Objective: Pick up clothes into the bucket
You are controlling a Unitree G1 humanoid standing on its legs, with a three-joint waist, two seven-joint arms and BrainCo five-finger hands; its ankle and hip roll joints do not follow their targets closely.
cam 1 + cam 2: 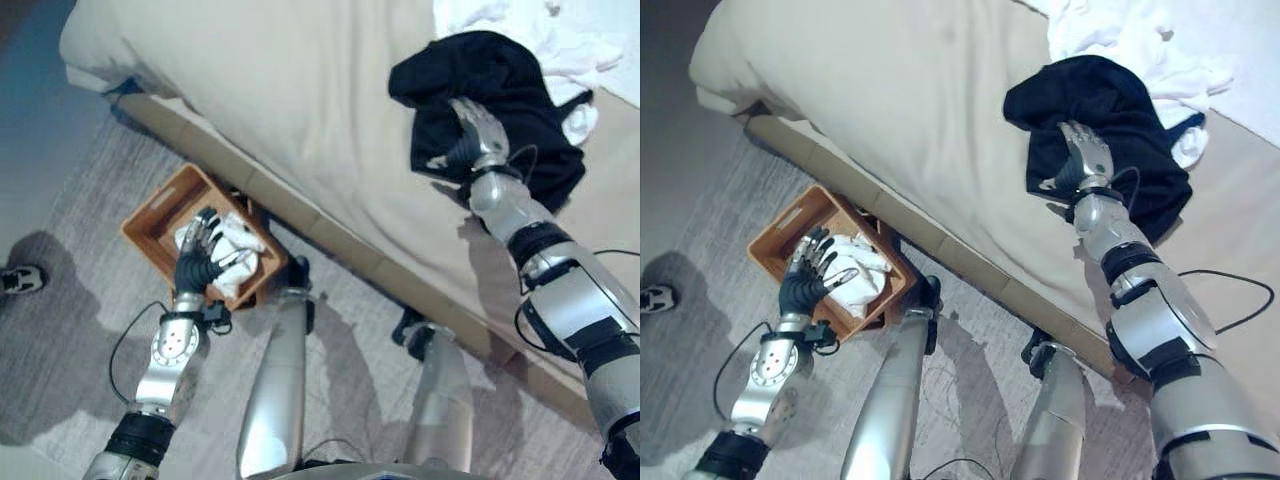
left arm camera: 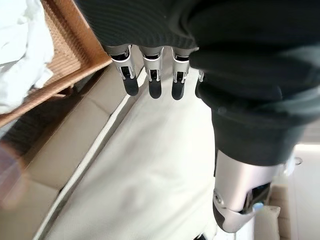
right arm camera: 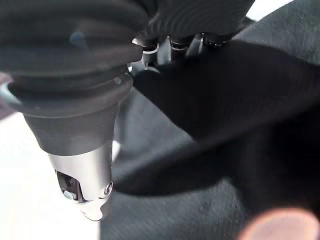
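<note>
Up on the bed (image 1: 300, 90), right hand (image 1: 1080, 155) lies on the black garment (image 1: 1110, 110), fingers spread open on top of the cloth, not gripping. Left hand (image 1: 198, 262), fingers relaxed and empty, hangs over the basket (image 1: 150, 215) holding white cloth (image 1: 235, 255).

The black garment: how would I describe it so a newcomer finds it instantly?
Start at the beige bed and look toward its far right side. There the black garment lies crumpled under the right hand. It is the only dark item; the clothes beside it are white.
</note>
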